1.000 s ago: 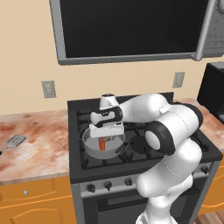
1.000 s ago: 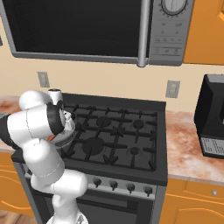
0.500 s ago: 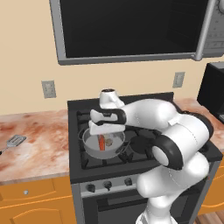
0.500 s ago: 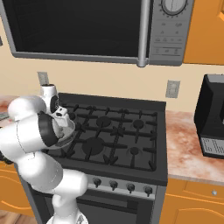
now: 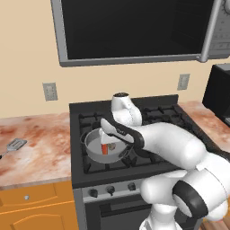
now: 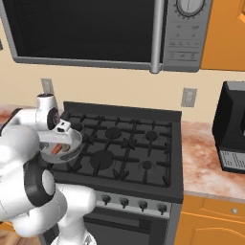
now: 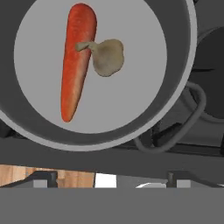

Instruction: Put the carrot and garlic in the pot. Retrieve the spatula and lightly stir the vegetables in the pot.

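The pot [image 5: 88, 138] sits on the stove's front-left burner. The orange-red carrot [image 5: 104, 148] and the small beige garlic [image 5: 112, 146] lie together on its floor. From the hand view, the carrot [image 7: 76, 61] lies lengthwise with the garlic [image 7: 107, 57] touching its side inside the pot [image 7: 144, 124]. My gripper [image 5: 109, 137] hangs just above the pot, open, nothing between its fingertips [image 7: 41, 178]. From the right, the gripper [image 6: 58, 136] is over the pot [image 6: 75, 139]. The spatula [image 5: 15, 144] lies on the counter far to the left.
The black stove [image 6: 124, 143] has other bare burners to the right and behind the pot. A microwave [image 6: 95, 28] hangs overhead. A black appliance [image 6: 232, 129] stands on the right counter. The marbled left counter [image 5: 40, 139] carries the spatula near its edge.
The jaws have spread wide over the pot, and the garlic now lies beside the carrot. The arm's elbow has swung down and to the right.
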Robot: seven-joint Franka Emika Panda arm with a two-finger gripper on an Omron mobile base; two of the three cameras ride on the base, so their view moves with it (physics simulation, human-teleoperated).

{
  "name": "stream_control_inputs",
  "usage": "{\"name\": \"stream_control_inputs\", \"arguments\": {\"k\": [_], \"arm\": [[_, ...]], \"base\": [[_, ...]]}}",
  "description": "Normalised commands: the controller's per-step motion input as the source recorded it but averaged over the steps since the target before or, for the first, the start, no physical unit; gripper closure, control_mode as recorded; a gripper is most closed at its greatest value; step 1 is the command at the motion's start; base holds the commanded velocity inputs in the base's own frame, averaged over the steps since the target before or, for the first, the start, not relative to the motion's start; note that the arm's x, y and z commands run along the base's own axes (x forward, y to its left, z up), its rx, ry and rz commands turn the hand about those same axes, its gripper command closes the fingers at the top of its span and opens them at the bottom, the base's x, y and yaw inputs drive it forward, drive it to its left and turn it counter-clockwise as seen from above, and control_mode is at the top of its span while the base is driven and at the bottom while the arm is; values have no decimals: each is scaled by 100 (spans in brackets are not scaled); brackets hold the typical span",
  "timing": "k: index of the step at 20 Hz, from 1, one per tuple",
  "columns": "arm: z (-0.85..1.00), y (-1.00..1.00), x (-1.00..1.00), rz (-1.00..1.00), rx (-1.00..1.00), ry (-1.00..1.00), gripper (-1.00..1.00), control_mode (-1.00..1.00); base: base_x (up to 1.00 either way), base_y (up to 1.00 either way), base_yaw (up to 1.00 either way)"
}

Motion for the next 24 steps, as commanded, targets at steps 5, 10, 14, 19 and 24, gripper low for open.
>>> {"name": "stream_control_inputs", "arguments": {"k": [5, 10, 14, 19, 24], "arm": [[9, -96, -39, 1, 0, -14, -100, -100], [29, -86, -50, 3, 1, -11, -100, -100], [58, -24, -52, 15, 1, -2, -100, -100], [37, -7, -26, 12, 2, 0, -100, -100], [-1, 0, -1, 0, 0, 0, -100, -100]], "base": [[0, 0, 0], [0, 0, 0], [0, 0, 0], [0, 0, 0], [0, 0, 0]]}}
